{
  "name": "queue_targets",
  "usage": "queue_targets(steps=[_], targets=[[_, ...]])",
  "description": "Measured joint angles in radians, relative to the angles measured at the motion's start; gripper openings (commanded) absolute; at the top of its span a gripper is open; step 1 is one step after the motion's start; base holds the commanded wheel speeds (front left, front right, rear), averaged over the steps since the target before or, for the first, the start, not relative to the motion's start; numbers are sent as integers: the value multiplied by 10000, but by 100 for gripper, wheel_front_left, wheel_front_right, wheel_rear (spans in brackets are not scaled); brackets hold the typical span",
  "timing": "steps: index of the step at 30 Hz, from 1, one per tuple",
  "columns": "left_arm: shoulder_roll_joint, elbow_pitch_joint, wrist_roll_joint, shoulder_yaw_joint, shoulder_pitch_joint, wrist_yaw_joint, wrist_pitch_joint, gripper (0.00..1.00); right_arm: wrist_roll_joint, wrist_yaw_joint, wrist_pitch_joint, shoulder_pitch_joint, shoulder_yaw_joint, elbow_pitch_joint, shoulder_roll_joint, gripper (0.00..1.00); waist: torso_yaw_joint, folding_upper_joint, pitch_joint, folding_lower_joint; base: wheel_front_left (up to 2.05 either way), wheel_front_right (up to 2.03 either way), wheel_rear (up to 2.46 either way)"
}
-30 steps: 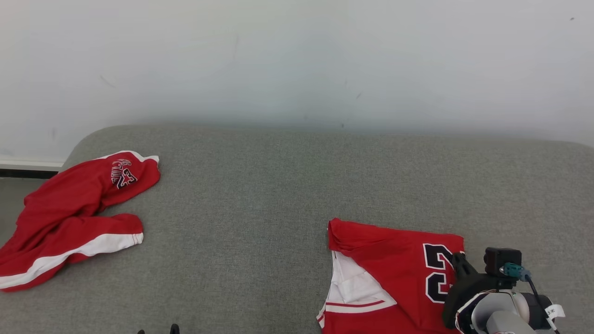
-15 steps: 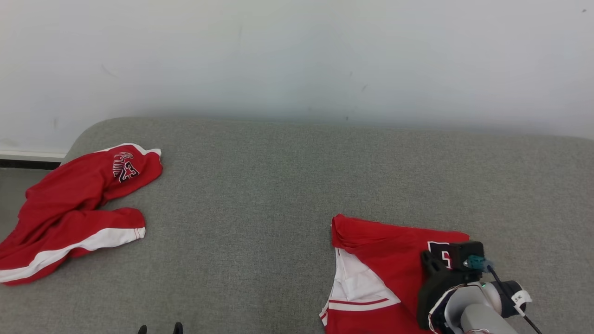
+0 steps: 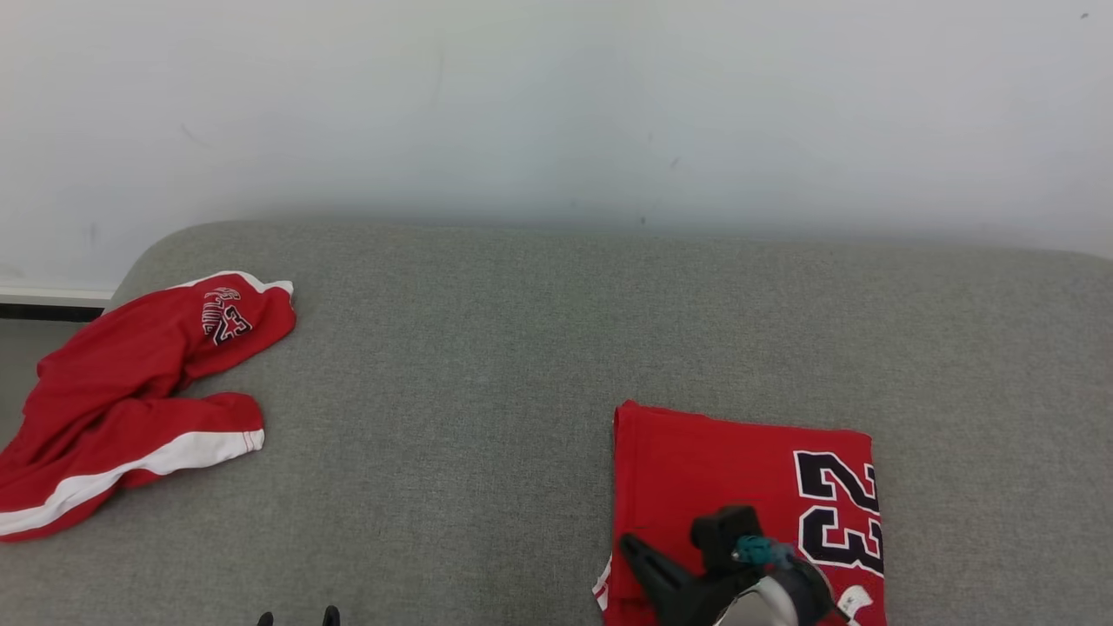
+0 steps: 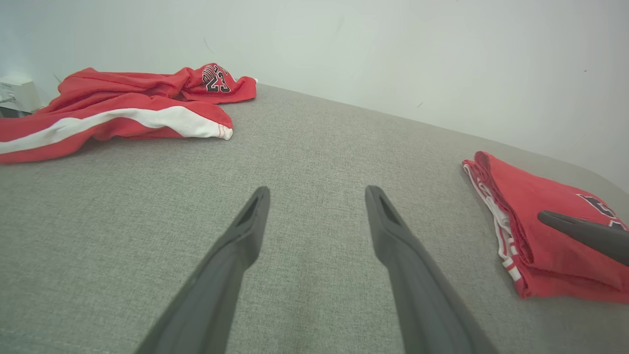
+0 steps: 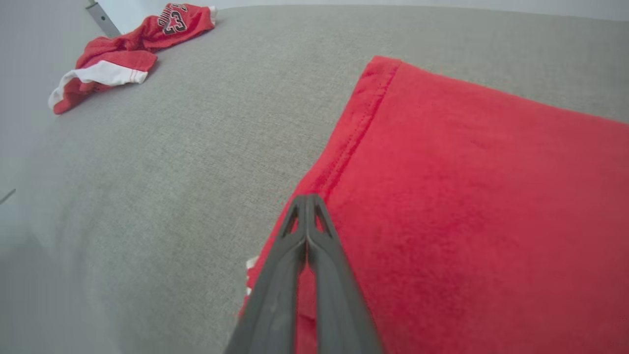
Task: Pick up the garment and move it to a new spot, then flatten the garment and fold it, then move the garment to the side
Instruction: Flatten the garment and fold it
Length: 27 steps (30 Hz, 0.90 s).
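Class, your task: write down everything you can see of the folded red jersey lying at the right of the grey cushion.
The folded jersey is red, soft-looking fabric, folded into a flat rectangle; white trim peeks from the layered left edge. A black, white-outlined 23 shows on top near its right edge. It lies on the grey cushion, at the near right. The right gripper, shut, appears to rest on it near the left edge.

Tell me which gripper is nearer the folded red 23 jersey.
Right. The right gripper, shut, sits over the folded jersey near its left edge. The left gripper, open, is above bare grey cushion, off to the jersey's left and apart from it.
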Motion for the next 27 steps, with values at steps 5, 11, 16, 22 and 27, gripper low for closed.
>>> queue_targets(steps=[5, 11, 16, 22, 27], targets=[[-8, 6, 0, 56, 20, 0, 0, 100, 439, 2, 217, 371, 518, -1141, 12, 0, -107, 0, -39, 0, 0, 0, 0], [-31, 125, 10, 280, 105, 0, 0, 100, -522, 2, -462, 781, -702, -1824, -6, 0, -354, 0, -190, 0, 0, 0, 0], [-82, 295, 73, 485, 119, 0, 0, 100, -1889, 2, -1225, 1554, -2502, -2270, 4, 0, -628, 0, -389, 0, 0, 0, 0], [-105, 453, 69, 709, 114, 0, 0, 100, -2316, 2, -1804, 2519, -4220, -2836, 6, 40, -953, -1, -676, 0, 0, 0, 0], [-148, 491, 56, 861, 112, 0, 0, 100, -2623, 2, -1990, 2917, -4853, -2947, 2, 100, -1217, -1, -871, -1, 0, 0, 0]])
